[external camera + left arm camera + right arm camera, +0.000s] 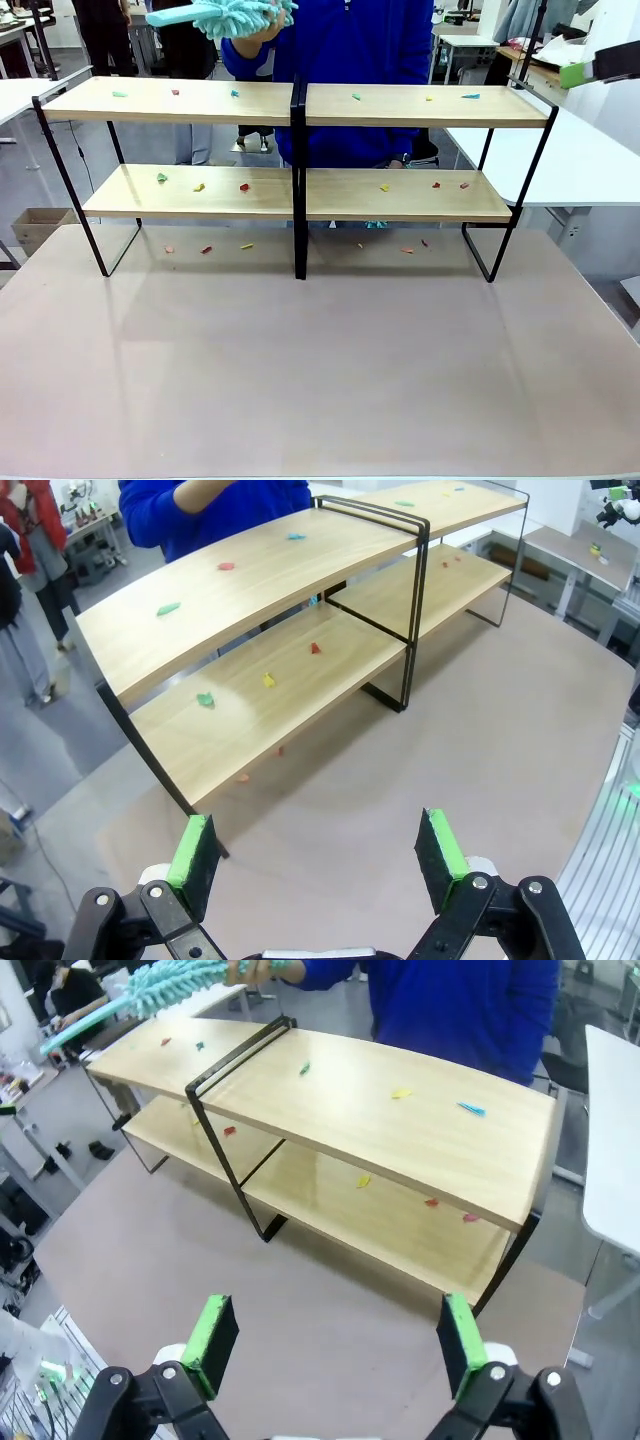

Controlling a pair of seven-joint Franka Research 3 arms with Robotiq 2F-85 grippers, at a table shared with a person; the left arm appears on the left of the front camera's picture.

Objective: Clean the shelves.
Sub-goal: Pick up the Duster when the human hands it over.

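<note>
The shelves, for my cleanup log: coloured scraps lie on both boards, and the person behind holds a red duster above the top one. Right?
No: the duster is teal, not red, as the front view shows. Scraps lie on both boards of the shelves, and the person holds it above the top one.

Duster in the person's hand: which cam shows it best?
Right wrist view: the teal duster shows along its length above the shelves, fluffy head to bare tip. Front view cuts the duster at the top edge. Left wrist view gives the person's blue sleeve at its top.
</note>
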